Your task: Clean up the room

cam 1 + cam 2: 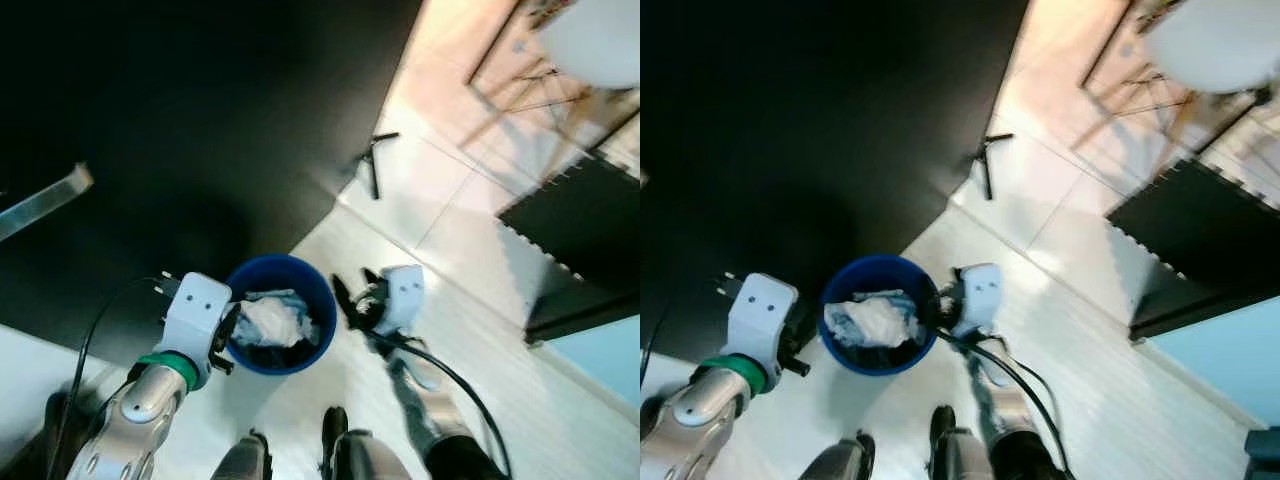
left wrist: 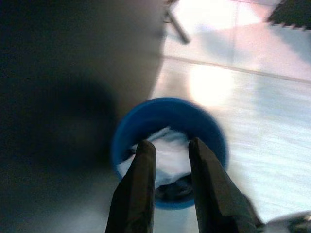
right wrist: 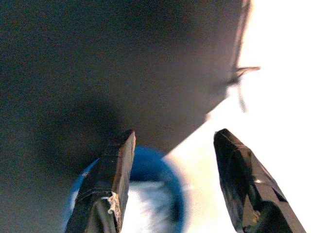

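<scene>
A blue bucket (image 1: pixel 281 315) holding crumpled white stuff and dark items sits low between my arms on the pale floor. My left gripper (image 2: pixel 171 145) is over the bucket's left rim, pointing more forward than down. Its fingers (image 2: pixel 146 155) stand a small way apart with nothing held between them. My right gripper (image 1: pixel 352 290) hangs just right of the bucket's rim. In the right wrist view its black fingers (image 3: pixel 114 165) are spread wide and empty, and the bucket (image 3: pixel 146 170) lies blurred beyond them.
A large black surface (image 1: pixel 180 120) fills the left and far side, with a metal bar (image 1: pixel 45 200) on it. A small black object (image 1: pixel 372 165) lies on the tiles. Wooden legs (image 1: pixel 510 80), a white round thing (image 1: pixel 590 40) and a black mat (image 1: pixel 580 215) stand at the right.
</scene>
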{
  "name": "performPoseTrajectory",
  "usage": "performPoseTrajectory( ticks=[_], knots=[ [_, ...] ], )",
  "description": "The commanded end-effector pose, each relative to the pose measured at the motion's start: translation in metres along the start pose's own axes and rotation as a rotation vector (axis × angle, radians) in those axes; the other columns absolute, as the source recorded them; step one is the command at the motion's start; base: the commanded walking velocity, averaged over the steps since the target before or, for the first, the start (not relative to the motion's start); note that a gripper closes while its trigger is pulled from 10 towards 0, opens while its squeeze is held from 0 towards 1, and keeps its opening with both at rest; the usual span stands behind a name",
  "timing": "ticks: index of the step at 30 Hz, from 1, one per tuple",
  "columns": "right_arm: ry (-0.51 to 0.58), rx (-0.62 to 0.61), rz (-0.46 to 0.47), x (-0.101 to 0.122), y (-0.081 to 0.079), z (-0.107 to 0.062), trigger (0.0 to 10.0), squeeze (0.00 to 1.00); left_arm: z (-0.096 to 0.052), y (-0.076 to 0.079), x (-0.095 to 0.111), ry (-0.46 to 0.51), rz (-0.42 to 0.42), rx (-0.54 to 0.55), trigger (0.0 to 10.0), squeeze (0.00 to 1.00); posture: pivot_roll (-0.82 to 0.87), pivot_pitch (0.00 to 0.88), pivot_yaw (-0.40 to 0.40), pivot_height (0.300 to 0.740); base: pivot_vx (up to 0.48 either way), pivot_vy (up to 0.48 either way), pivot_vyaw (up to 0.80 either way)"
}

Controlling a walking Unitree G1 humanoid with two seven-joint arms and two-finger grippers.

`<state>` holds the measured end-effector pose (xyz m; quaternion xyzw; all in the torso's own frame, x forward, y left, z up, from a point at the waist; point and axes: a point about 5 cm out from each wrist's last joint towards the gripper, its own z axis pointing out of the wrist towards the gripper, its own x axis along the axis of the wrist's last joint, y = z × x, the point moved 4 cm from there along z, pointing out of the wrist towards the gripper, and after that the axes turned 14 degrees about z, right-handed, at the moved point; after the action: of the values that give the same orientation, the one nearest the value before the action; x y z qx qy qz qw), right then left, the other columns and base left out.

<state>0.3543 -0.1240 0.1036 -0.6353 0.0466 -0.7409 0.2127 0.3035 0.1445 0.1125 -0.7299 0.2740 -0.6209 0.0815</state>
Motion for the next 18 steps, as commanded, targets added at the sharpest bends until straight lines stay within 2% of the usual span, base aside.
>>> performPoseTrajectory(
  ticks=[1, 5, 6, 11, 12, 15, 18],
  knots=[
    [0.041, -0.026, -0.005, 0.008, 0.003, -0.004, 10.0, 0.00, 0.003, 0.009, -0.011, -0.034, -0.023, -0.026, 10.0, 0.00, 0.05, 0.159, 0.004, 0.740, 0.000, 0.000, 0.00],
    [0.095, -0.059, -0.009, 0.022, 0.009, -0.005, 10.0, 0.00, 0.011, 0.008, -0.006, -0.014, -0.070, -0.013, 10.0, 0.00, 0.04, 0.135, 0.012, 0.740, 0.000, 0.000, 0.00],
    [0.120, -0.075, -0.005, 0.027, 0.010, -0.003, 10.0, 0.00, 0.018, 0.006, 0.000, 0.013, -0.087, 0.000, 10.0, 0.00, 0.04, 0.114, 0.017, 0.740, 0.000, 0.000, 0.00],
    [0.122, -0.078, -0.002, 0.026, 0.006, -0.001, 10.0, 0.00, 0.025, 0.002, 0.003, 0.034, -0.088, 0.051, 10.0, 0.00, 0.05, 0.072, 0.015, 0.740, 0.000, 0.000, 0.00],
    [0.119, -0.067, 0.002, 0.026, 0.001, 0.002, 10.0, 0.00, 0.029, 0.000, 0.004, 0.043, -0.085, 0.085, 10.0, 0.00, 0.05, 0.035, 0.007, 0.740, 0.000, 0.000, 0.00],
    [0.112, -0.041, 0.013, 0.027, -0.008, 0.007, 10.0, 0.00, 0.033, -0.005, 0.003, 0.051, -0.079, 0.146, 10.0, 0.00, 0.06, 0.025, -0.002, 0.740, 0.000, 0.000, 0.00],
    [0.070, 0.056, -0.009, 0.024, -0.023, 0.014, 10.0, 0.00, 0.036, -0.014, 0.002, 0.056, -0.049, 0.226, 10.0, 0.00, 0.07, 0.016, -0.015, 0.740, 0.000, 0.000, 0.00]
  ],
)
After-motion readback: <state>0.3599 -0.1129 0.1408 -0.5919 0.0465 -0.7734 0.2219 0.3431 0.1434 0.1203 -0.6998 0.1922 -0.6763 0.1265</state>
